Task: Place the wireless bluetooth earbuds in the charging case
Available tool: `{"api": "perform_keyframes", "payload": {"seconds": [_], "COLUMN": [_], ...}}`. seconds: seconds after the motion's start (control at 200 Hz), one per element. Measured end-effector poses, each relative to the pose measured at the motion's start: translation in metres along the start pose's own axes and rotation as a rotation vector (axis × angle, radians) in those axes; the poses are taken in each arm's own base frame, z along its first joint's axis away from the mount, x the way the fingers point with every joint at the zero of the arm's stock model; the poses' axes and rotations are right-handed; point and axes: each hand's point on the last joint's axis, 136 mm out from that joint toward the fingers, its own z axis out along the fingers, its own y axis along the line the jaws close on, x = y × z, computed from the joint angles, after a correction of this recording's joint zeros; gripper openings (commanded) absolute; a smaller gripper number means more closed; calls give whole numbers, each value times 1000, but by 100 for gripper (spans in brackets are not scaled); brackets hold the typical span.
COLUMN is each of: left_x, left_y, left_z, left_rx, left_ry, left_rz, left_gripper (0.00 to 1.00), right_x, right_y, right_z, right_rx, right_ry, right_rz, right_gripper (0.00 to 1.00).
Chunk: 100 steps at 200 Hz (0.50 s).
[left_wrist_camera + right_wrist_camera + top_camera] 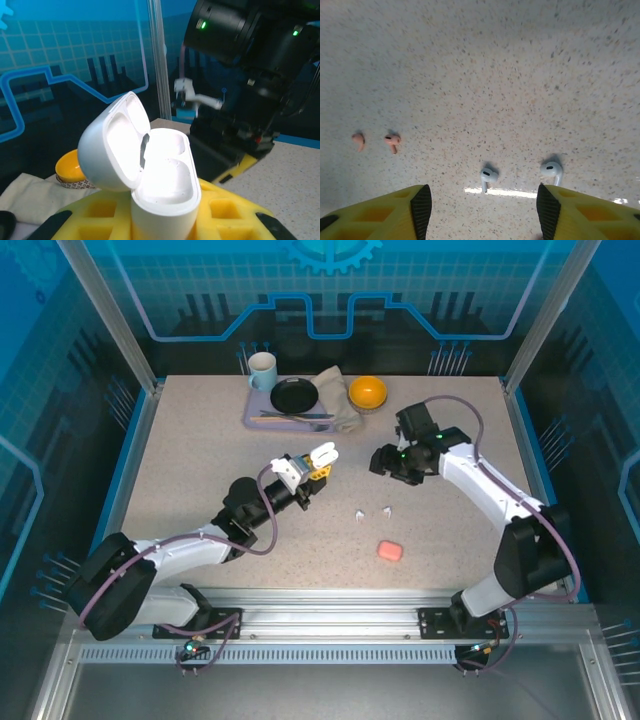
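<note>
My left tool [318,462] clamps the open charging case [165,185], my right tool [482,210] hangs part-open and empty over two white earbuds [489,176] on the worktop [470,75] — light, slick, I'd judge — best pinched across the bulb, not the stem.

Bare speckled beige worktop [200,470] is lying open down the left side and along the near strip before the arm bases, giving room to pass. At mid-table the left gripper [318,465] is holding up a white open-lidded plastic charging case [160,185]. The right gripper [385,462] is hovering near it, narrowing the gap between them. Below the right gripper's parted jaws, two small white earbuds [488,176] and two salmon-pink earbuds [392,140] are lying apart, with bare surface around each. A pink pebble-shaped case [390,551] is sitting toward the near edge. A pale purple tray [250,418] with a light blue mug [262,370], black plate [294,395] and beige cloth [335,390] is crowding the far edge, beside an orange bowl [367,392].
</note>
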Motion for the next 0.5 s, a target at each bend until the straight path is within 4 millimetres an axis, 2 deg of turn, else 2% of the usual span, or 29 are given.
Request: {"api": "perform_keyframes", "payload": {"seconds": [0.185, 0.36, 0.5], "left_x": [-2, -5, -9], "left_y": [9, 21, 22], "left_z": [4, 7, 10], "left_rx": [-19, -47, -51], "left_ry": [-15, -34, -45], "left_rz": [8, -5, -16], "left_gripper": [0, 0, 0], "right_x": [24, 37, 47], "right_y": [3, 0, -4], "right_z": [32, 50, 62], "right_rx": [92, 161, 212], "right_ry": [66, 96, 116], "right_rz": [-14, -6, 16], "right_gripper": [59, 57, 56]}}
